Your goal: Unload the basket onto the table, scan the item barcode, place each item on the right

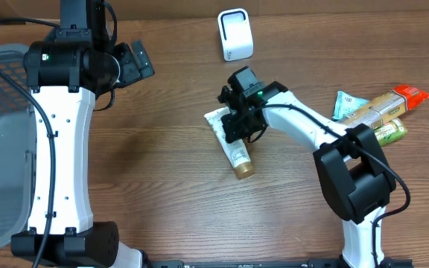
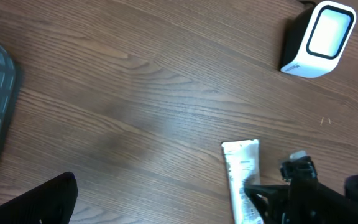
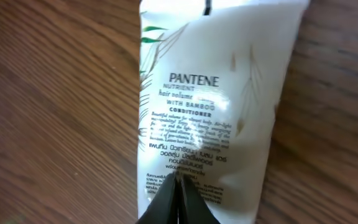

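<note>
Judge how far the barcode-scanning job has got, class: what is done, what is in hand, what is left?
Done: nothing visible; the conditioner tube lies flat on the table, apart from the white scanner. In hand: the right gripper sits shut over the tube, with no clear hold showing; the left gripper hangs open, off to the side. Left: lift the tube and present its barcode to the scanner.
</note>
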Robot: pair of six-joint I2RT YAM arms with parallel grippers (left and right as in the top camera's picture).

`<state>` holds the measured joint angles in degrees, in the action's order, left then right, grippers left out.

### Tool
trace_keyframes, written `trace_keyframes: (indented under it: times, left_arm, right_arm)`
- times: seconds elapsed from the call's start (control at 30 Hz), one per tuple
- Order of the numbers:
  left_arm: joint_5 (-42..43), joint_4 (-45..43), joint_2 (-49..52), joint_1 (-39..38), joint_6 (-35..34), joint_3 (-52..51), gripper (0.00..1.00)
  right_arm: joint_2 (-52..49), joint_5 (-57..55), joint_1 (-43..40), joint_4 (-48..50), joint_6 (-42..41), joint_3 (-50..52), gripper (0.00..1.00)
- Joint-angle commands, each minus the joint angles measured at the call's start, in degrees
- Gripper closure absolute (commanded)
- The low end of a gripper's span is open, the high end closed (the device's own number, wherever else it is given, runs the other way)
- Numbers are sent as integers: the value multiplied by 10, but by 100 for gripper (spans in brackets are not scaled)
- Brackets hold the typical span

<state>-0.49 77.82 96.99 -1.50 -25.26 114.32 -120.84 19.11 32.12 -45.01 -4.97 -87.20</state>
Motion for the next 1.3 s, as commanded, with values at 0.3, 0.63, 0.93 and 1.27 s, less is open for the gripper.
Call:
trace_keyframes:
  times: [0.3,0.63,0.93,1.27]
  left_arm:
    - [-3,-1,4,0,9,4,0]
    - [-3,-1,4,0,9,4,0]
    - [-3,-1,4,0,9,4,1]
    - [-3,-1,4,0,9,4,0]
  right_arm:
    - [-20,5,-5,-71,-21,-71,88]
    - [6,1,-59,-263,85,-249,17]
    - [3,42,-65,-253,125,-114,9]
    - [3,114,-60,-141,120,16,30]
